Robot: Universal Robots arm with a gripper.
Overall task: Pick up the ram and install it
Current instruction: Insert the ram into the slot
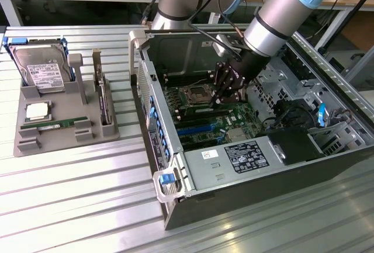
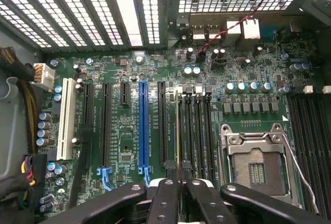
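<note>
exterior view. arm [image 1: 274,19] is reaching down into the open computer case [image 1: 263,191] on the tabletop [image 1: 76,200]. claw [image 1: 227,94] is hanging just above the motherboard [image 1: 204,121], beside the cpu socket [image 1: 193,94]. grey tray [image 1: 23,145], on the exterior view's left, is carrying a hard drive [image 1: 41,69] and a memory stick [image 1: 54,125] standing on edge.

wrist view. claw is pinching almost fully closed on the ram [image 2: 179,131], which is standing edge-on between the fingers [image 2: 164,198] and lining up over the memory slots [image 2: 199,131] next to the socket. whether it is touching a slot cannot be told.

handling, as judged. the ram is looking light, stiff and thin, and fragile at the chips and contact edge. it is best gripped on the two flat faces near mid-length, square, so it is neither tilting nor flexing.
</note>
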